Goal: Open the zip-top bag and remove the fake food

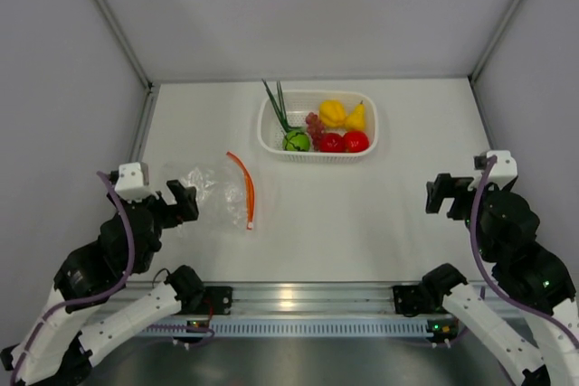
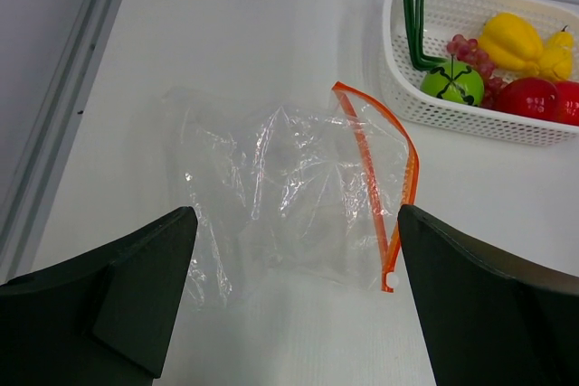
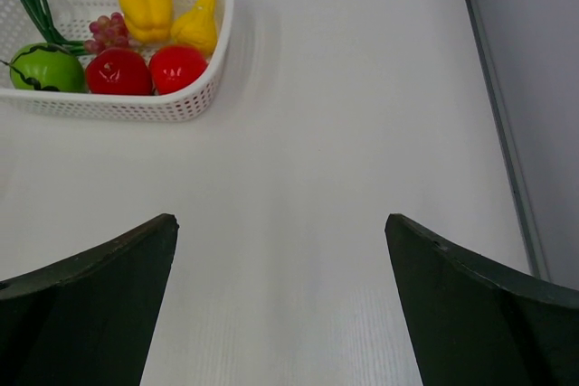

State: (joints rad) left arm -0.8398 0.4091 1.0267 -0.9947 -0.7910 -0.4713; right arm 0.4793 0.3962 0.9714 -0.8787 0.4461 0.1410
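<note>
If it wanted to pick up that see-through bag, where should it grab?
Probably the orange zip strip of the zip-top bag, coming from above with the left hand. The strip looks like the firmest edge and is bowed open, while the rest is thin, crinkly film lying flat.

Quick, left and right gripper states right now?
Left gripper: open, holding nothing; the zip-top bag lies just ahead of it.
Right gripper: open, holding nothing.

White perforated plastic basket [image 1: 317, 156], oblong w/ rounded corners, sits upright on the white table [image 1: 362, 214] toward the far side, a bit right of ctr. Plain grey panels [image 1: 308, 6] close in the table at back, L & R. Silver metal rail [image 1: 298, 296] runs along the near edge.
</note>
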